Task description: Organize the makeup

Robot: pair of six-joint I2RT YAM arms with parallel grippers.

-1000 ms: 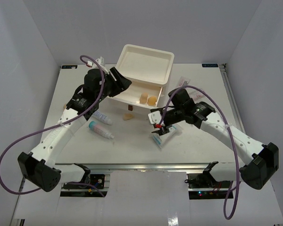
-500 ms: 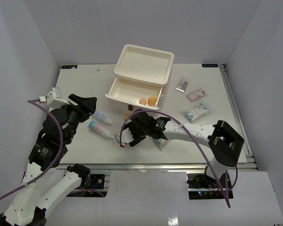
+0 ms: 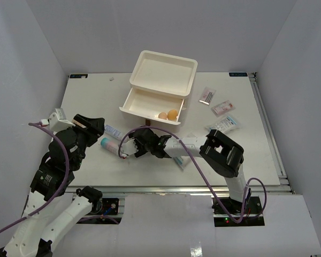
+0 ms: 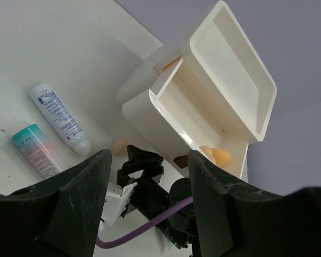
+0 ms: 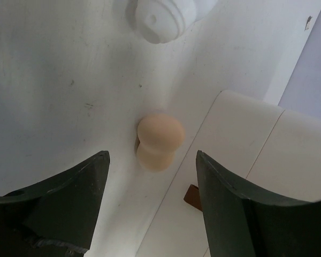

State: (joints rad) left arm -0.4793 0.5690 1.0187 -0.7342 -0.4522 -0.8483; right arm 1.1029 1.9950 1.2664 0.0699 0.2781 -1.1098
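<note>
Right gripper [image 5: 151, 155] spread wide, holding nothing. Tan egg-shaped foam sponge [image 5: 159, 140] lies on white table [image 5: 53, 69] dead ahead, centred on the gap, just beside cream drawer box [image 5: 246, 144]. Its long axis seems to run along the reach (left arm [image 3: 64, 155] farther off).

Tube [image 5: 160, 19]: cap only, body beyond top edge.
Sachet [image 3: 223, 107]: print too small to read from above.
</note>
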